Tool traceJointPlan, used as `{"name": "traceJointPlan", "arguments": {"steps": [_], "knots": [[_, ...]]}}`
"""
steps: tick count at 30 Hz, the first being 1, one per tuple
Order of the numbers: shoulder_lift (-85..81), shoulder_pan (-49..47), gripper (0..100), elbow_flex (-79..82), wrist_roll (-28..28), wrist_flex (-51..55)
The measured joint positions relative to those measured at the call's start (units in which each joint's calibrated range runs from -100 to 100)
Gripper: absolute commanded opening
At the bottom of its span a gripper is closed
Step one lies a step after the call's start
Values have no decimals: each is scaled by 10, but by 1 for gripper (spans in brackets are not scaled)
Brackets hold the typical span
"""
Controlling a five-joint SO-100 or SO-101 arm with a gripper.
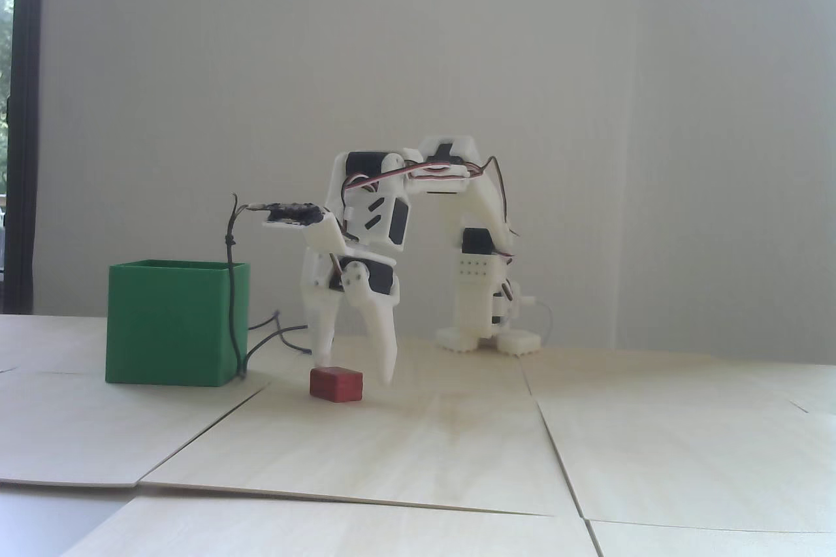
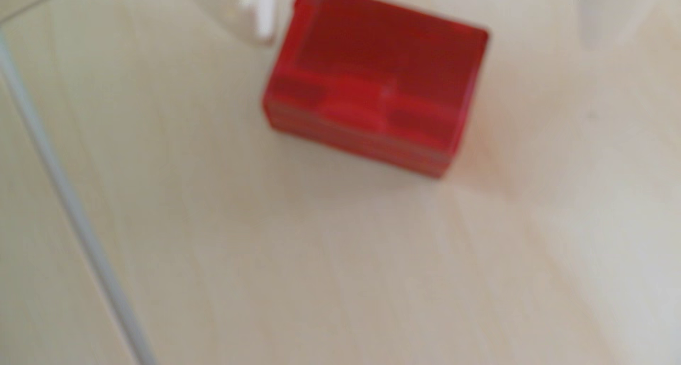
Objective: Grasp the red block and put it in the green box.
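Pale wooden panels with thin seams between them make up the counter (image 1: 653, 452), and its near part lies bare in the fixed view. Farther in, left of the middle, the red block (image 1: 336, 384) lies flat on the counter beside a panel seam. Directly above it hang the jaws (image 1: 354, 371), pointing down and spread apart, one fingertip just behind the block's left end and the other just off its right end; neither clearly touches it. In the blurred wrist view the block (image 2: 376, 77) sits between two white fingertips (image 2: 259, 15) at the top edge. Left of the block, apart from it, stands the green box (image 1: 171, 325). Behind, the white arm (image 1: 480, 243) rises from its base, folds forward at the elbow and bends its wrist straight down. A white wall (image 1: 457, 61) closes the scene.
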Motion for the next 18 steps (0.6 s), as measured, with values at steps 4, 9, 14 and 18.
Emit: {"name": "traceJointPlan", "arguments": {"steps": [4,9,14,18], "knots": [[3,0,30,0,0,0],[3,0,30,0,0,0],[16,0,30,0,0,0],[30,3,30,-6,0,6]]}}
